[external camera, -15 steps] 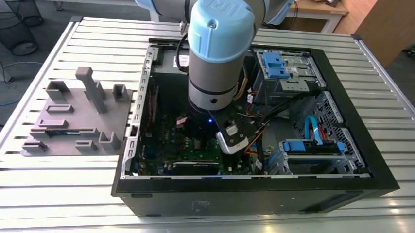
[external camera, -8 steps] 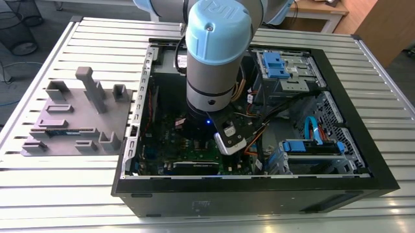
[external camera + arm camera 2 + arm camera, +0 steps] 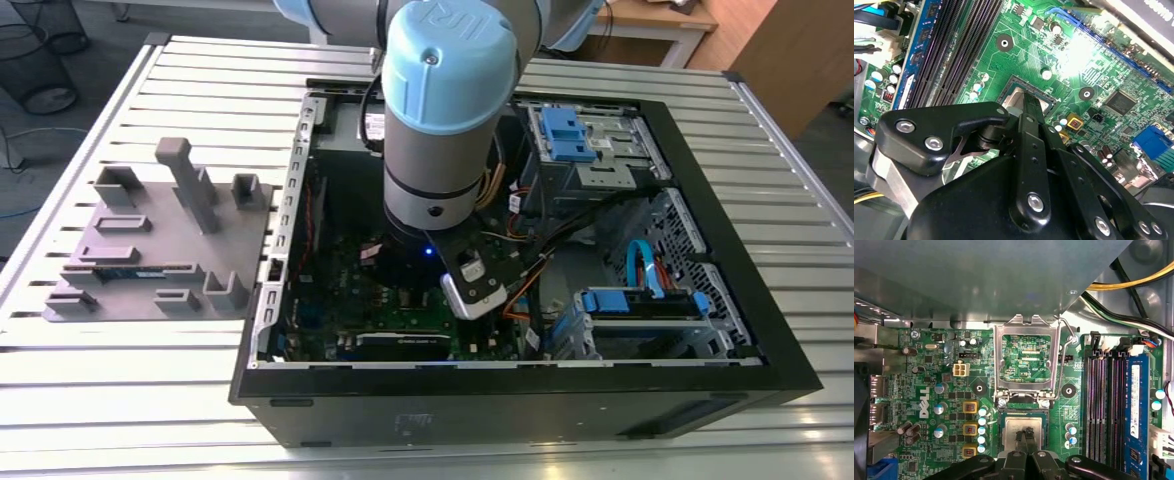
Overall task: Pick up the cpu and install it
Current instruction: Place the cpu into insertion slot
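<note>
Here we see the gripper (image 3: 1025, 434), closed up, tipped onto the cpu (image 3: 1013, 426) lying in its socket (image 3: 1000, 432); the socket frame (image 3: 1026, 330) stands swung open, presumably to admit it.

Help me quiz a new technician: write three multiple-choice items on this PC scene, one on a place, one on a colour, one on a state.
1. Where is the cpu?
A. On the grey tray outside the case
B. In the socket, under the gripper
C. Across the memory slots

2. What colour is the board?
A. Green
B. Red
C. Black

3. How does the socket's frame stand?
A. Clamped over the cpu
B. Swung open
C. Taken off the board

Answers:
1 B: in the first wrist view the cpu's silver top lies inside the socket's dark rim, right at the gripper's tip.
2 A: both wrist views show green around the socket.
3 B: the frame sits beside the socket on its hinge, and the board shows through its window.
</note>
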You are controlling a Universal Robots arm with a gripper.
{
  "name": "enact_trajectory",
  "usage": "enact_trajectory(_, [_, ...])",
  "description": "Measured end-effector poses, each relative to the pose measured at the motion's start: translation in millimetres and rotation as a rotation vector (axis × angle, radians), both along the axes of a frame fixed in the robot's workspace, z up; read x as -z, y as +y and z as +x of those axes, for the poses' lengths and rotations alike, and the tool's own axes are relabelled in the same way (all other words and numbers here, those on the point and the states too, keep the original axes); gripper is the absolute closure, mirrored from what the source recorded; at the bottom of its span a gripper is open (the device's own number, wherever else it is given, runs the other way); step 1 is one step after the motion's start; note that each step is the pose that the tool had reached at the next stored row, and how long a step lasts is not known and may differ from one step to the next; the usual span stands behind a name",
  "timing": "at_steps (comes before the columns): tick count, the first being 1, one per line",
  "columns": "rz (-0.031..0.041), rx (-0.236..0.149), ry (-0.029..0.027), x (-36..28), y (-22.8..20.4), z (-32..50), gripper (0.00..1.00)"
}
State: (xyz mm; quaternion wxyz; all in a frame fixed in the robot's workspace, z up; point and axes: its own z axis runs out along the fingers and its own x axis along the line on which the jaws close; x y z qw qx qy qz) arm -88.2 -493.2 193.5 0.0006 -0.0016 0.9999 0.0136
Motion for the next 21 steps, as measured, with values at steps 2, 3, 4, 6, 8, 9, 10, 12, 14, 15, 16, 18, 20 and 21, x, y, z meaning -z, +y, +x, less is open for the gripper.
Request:
enact_trajectory(2, [0.0, 0.0, 0.0, 0.0, 0.0, 0.0, 0.89])
enact_trajectory(3, [0.0007, 0.0, -0.0003, -0.7, 0.1, 0.0, 0.89])
enact_trajectory(4, [0.0011, 0.0, -0.0006, -2.2, 0.1, 0.0, 0.89])
enact_trajectory(6, [0.0001, 0.0, -0.0001, -6.4, 0.0, 0.0, 0.89])
enact_trajectory(8, [0.0002, 0.0, -0.0001, -11.1, 0.0, 0.0, 0.89])
enact_trajectory(9, [0.0001, 0.0, -0.0001, -14.2, 0.0, 0.0, 0.89])
enact_trajectory(10, [0.0003, 0.0, -0.0002, -17.2, 0.0, 0.0, 0.89])
enact_trajectory(12, [0.0001, 0.0, -0.0001, -22.3, 0.0, 0.0, 0.89])
enact_trajectory(14, [0.0002, 0.0, -0.0001, -25.5, 0.0, 0.0, 0.89])
enact_trajectory(15, [0.0002, 0.0, -0.0001, -26.9, 0.0, 0.0, 0.89])
enact_trajectory(16, [0.0002, 0.0, -0.0001, -27.4, 0.0, 0.0, 0.89])
enact_trajectory(18, [0.0004, 0.0, -0.0002, -27.4, 0.0, 0.0, 0.89])
enact_trajectory(20, [0.0001, 0.0, -0.0001, -27.5, 1.0, 0.0, 0.89])
enact_trajectory(21, [0.0003, 0.0, -0.0002, -27.5, 2.3, 0.0, 0.89])
